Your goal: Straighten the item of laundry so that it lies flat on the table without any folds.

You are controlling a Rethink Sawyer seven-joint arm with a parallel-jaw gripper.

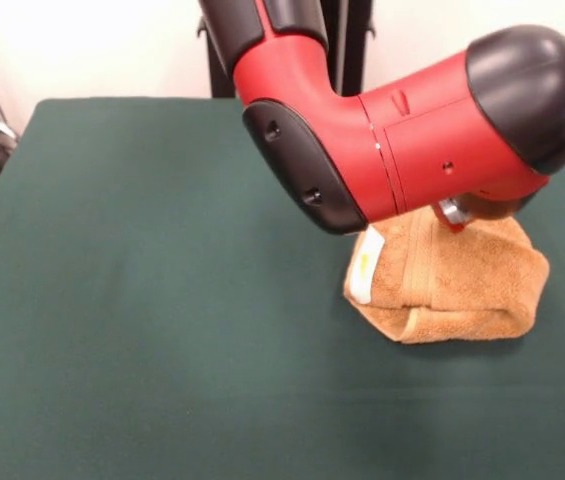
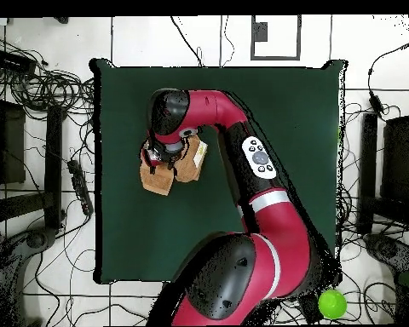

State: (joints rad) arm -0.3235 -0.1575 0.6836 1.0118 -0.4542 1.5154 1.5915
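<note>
The golden-orange towel point(image 1: 452, 285) lies folded and bunched on the dark green table point(image 1: 142, 300), right of the middle in the front view. Its border band runs across the fold, and its white label point(image 1: 366, 265) hangs at its left end. My gripper point(image 1: 452, 213) is right at the towel's top, mostly hidden behind the red arm's wrist. In the overhead view the towel point(image 2: 161, 174) sits near the table's point(image 2: 267, 102) left side, with the gripper point(image 2: 168, 152) directly over it. The gripper is open.
The red and black arm point(image 1: 402, 140) hangs low over the table's right part in the front view. In the overhead view, cables point(image 2: 46, 94) lie on the floor left of the table. A green ball point(image 2: 331, 303) sits on the floor at lower right.
</note>
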